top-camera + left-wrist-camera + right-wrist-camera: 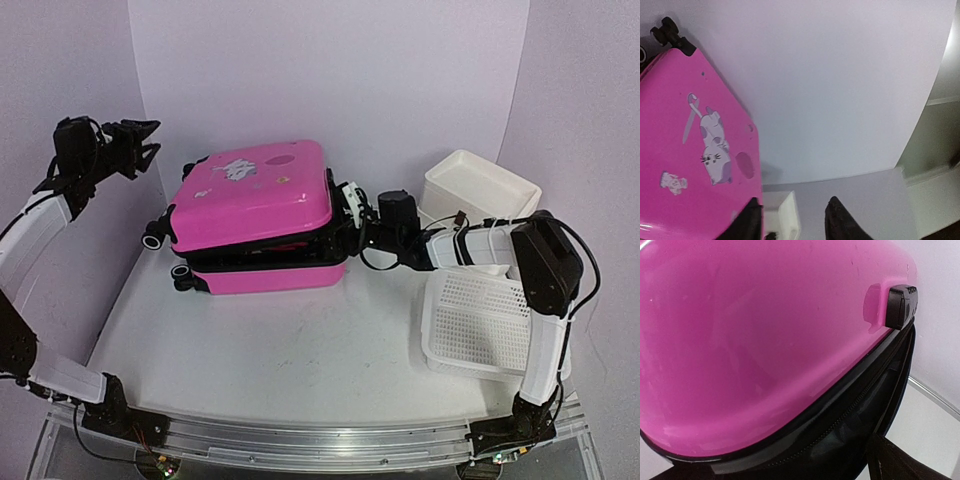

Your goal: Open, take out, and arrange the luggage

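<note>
The hot-pink luggage [255,205] lies flat at the back middle of the table, and its upper shell is lifted a little along the front and right, showing the black zip band. My right gripper [342,216] is at the luggage's right edge, at the gap between the shells. In the right wrist view the pink lid [765,335] and black lining fill the frame, and one finger [892,460] shows at the lower right, far off centre. My left gripper [142,140] is raised at the far left, open and empty. Its wrist view shows the printed lid [695,150] beside the open fingertips [840,220].
A white mesh basket [478,320] sits at the right under the right arm. A white drawer stack [482,185] stands behind it and also shows in the left wrist view [790,215]. The luggage's black wheels [155,240] point left. White walls close the back and sides.
</note>
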Controlling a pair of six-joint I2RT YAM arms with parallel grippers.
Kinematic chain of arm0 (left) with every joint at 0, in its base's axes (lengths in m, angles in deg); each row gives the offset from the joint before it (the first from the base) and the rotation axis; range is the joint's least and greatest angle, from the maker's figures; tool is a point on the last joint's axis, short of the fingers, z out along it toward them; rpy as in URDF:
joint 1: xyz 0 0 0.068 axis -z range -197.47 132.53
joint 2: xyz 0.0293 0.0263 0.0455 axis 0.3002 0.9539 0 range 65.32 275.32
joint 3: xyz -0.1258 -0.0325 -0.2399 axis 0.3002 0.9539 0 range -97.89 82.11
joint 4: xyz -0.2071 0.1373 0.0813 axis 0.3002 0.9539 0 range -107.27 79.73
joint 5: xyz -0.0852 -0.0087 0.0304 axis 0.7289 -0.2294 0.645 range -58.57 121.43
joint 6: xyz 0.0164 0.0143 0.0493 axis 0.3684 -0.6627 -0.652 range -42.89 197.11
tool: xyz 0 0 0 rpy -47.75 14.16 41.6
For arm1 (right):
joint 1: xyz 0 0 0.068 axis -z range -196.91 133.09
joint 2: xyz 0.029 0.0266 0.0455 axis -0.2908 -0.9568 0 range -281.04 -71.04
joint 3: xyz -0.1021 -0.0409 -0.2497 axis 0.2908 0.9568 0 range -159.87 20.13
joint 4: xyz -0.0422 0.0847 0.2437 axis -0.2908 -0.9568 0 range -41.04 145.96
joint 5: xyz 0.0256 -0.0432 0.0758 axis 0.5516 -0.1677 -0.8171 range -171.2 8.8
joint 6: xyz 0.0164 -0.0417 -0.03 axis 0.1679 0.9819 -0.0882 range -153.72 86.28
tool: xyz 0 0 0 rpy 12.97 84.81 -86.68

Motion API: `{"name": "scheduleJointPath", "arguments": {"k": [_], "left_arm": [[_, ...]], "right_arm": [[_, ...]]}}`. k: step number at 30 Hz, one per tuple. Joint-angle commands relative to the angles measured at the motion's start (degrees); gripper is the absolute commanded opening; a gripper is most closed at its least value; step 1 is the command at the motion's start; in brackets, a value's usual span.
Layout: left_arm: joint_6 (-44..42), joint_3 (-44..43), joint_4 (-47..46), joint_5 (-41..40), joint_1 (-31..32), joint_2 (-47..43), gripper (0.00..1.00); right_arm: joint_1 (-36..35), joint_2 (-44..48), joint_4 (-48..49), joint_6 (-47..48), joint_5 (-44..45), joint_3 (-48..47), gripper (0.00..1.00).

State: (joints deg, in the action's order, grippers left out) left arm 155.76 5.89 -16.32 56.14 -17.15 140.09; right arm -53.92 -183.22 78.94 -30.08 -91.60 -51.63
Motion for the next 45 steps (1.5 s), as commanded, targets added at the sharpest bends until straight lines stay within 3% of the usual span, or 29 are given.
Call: {"name": "scheduleJointPath", "arguments": {"k": [1, 3, 4, 6, 8, 11, 16, 17, 20, 27, 30, 37, 42, 45], "left_arm": [[-23.40, 10.70, -1.30, 13.81, 0.15, -8.91, 0.71], [-28.28, 17.00, 0.70, 17.62, 0.28, -14.59, 0.89], [-29.96, 19.82, 2.11, 18.97, 0.65, -16.59, 0.91], [-35.07, 23.44, 7.42, 19.17, 2.84, -20.34, 0.91], [-42.55, 24.08, 17.69, 12.90, 8.33, -22.88, 0.91], [-45.57, 27.91, 20.95, 5.09, 17.49, -24.51, 0.91], [-51.00, 28.70, 18.95, -9.81, 33.05, -19.47, 0.91], [-55.04, 27.50, 18.61, -14.82, 35.82, -17.28, 0.91], [-67.15, 22.07, 17.87, -19.16, 41.09, -8.53, 0.92], [-94.07, 5.18, 19.31, -25.33, 43.80, 12.19, 0.88], [-101.23, -2.08, 22.62, -22.32, 43.80, 20.09, 0.88], [-103.98, -19.93, 36.05, -14.37, 43.80, 35.81, 0.92], [-105.04, -20.55, 38.51, -13.99, 43.80, 40.22, 0.89], [-104.34, -17.26, 39.27, -13.62, 43.80, 40.89, 0.83]], "right_arm": [[0.01, 0.13, 10.70, -5.24, -1.81, -7.42, 0.98], [-0.07, 0.07, 10.53, -6.86, -1.67, -9.35, 0.98], [-0.12, 0.11, 10.34, -7.41, -1.46, -10.19, 0.98], [-0.08, 0.00, 9.11, -8.14, -1.29, -12.53, 0.98], [-0.17, -0.51, 6.68, -9.33, -0.34, -15.80, 0.98], [-0.56, -1.57, 3.81, -10.36, 2.14, -20.53, 0.98], [-0.80, -4.23, -4.28, -10.93, 4.19, -28.36, 0.98], [-0.78, -4.87, -5.78, -11.09, 4.12, -29.62, 0.98], [-0.86, -6.28, -8.91, -11.46, 3.29, -32.65, 0.98], [-0.98, -7.35, -13.97, -10.97, 2.26, -36.16, 0.98], [-0.95, -7.22, -15.29, -10.51, 2.46, -37.06, 0.98], [-0.95, -7.09, -16.60, -10.31, 2.41, -38.71, 0.98], [-0.98, -7.17, -16.74, -10.96, 2.72, -39.51, 0.98], [-1.00, -7.50, -16.74, -11.26, 2.79, -40.34, 0.98]]}}
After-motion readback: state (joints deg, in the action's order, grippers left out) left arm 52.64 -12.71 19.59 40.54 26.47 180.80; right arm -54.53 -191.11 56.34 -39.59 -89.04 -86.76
